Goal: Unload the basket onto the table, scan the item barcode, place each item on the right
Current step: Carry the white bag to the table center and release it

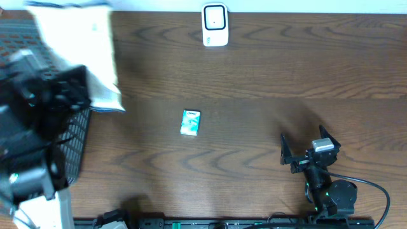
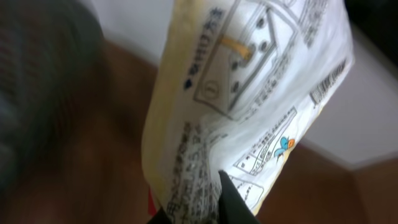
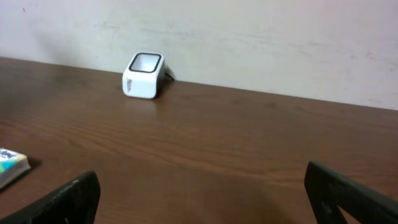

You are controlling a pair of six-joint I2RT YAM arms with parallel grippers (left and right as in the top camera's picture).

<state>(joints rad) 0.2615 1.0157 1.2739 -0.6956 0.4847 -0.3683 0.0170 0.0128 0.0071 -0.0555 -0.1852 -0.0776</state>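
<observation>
Left gripper (image 1: 75,89) is pinching the white packet (image 1: 76,44) at the table's far-left, beside the basket (image 1: 73,149). Its long axis runs near-to-far, with the barcode (image 2: 326,84) toward the end away from the grip. Right gripper (image 1: 306,146) is spread wide, holding nothing.

The left arm (image 1: 38,127) looms blurred at the left edge of the overhead frame, jaws pinched shut on a white packet (image 2: 249,106), while the right arm (image 1: 324,184) sits at lower right, jaws spread wide.
</observation>
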